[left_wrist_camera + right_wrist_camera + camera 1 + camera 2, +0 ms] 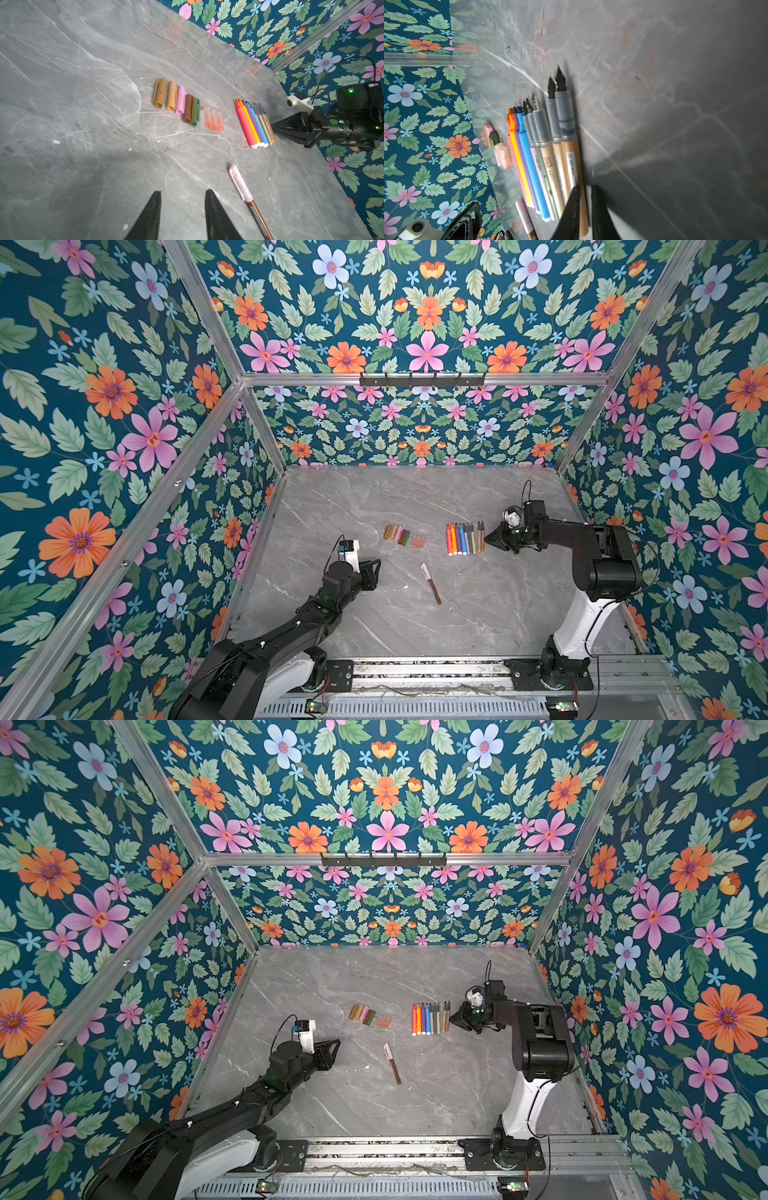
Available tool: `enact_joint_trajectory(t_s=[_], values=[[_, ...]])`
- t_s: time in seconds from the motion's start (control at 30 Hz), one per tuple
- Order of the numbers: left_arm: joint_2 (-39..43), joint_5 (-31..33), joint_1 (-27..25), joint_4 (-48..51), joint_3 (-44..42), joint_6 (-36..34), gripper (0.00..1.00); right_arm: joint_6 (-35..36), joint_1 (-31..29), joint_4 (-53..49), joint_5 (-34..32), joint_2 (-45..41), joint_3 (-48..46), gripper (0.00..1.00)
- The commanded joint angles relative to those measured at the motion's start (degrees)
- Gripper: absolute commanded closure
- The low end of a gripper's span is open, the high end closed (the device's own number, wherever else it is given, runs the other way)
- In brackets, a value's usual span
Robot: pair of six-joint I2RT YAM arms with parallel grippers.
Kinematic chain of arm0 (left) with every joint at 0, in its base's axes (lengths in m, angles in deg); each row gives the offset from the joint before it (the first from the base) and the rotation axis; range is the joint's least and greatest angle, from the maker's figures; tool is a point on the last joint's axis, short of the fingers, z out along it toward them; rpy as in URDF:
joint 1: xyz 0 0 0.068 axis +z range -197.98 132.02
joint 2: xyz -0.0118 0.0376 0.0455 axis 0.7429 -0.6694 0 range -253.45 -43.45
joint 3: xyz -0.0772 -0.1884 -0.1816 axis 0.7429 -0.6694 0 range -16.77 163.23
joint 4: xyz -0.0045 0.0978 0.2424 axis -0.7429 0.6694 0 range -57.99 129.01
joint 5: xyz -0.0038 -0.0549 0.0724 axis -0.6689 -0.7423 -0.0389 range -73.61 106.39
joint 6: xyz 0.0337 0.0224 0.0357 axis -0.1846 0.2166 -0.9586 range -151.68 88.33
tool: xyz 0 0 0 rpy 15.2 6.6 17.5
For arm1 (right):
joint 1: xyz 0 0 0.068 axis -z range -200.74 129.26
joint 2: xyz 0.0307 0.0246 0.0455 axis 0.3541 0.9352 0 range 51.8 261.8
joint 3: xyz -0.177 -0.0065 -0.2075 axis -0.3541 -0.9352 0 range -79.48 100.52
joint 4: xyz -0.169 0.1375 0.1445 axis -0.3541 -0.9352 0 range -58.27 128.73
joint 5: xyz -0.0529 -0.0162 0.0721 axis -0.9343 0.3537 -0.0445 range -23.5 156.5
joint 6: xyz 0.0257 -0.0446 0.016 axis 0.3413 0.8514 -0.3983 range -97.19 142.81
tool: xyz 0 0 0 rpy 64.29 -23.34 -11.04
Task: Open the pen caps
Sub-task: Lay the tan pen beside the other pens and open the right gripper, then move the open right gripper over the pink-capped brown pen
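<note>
Partly cut off: capped brown pen [243,189]

Both top views are bright, evenly lit and sharp at centre, with the frame rails [178,483] splayed by wide-angle distortion toward the edges. The left wrist view shows a broad, soft shadow on the desk [83,83] ahead of the left end effector [183,191]. The right wrist view is dimmer: dark shadow covers much of the desk, its gloss mirrors the wallpaper [425,124], and the nearest pens [537,176] are blurred.

Polished grey marble-look table [415,626] — translucent plastic pen caps [188,108], matt plastic pens [256,124]
</note>
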Motion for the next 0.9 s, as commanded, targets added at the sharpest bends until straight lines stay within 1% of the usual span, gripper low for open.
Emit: enact_joint_trajectory(t_s=[0.0,0.43,0.6,0.77,0.87], values=[[0.16,-0.09,0.01,-1.25,0.13,0.06,0.62,1.36,-0.18,-4.95,-1.92,1.33,0.86,0.86],[0.07,-0.13,-0.01,-1.25,0.18,0.10,0.62,1.35,-0.29,-4.70,-2.08,1.05,0.61,0.88],[-0.02,-0.08,-0.03,-1.25,0.25,0.12,0.62,0.45,-0.28,-2.17,-4.27,-1.64,-1.98,0.92],[-0.33,-0.22,-0.03,-1.25,0.28,0.14,0.62,0.40,-0.28,-1.80,-4.37,-1.93,-2.38,0.94],[-0.37,-0.22,-0.03,-1.25,0.20,0.14,0.62,0.02,-0.23,0.37,-5.18,-3.85,-4.35,0.94]])
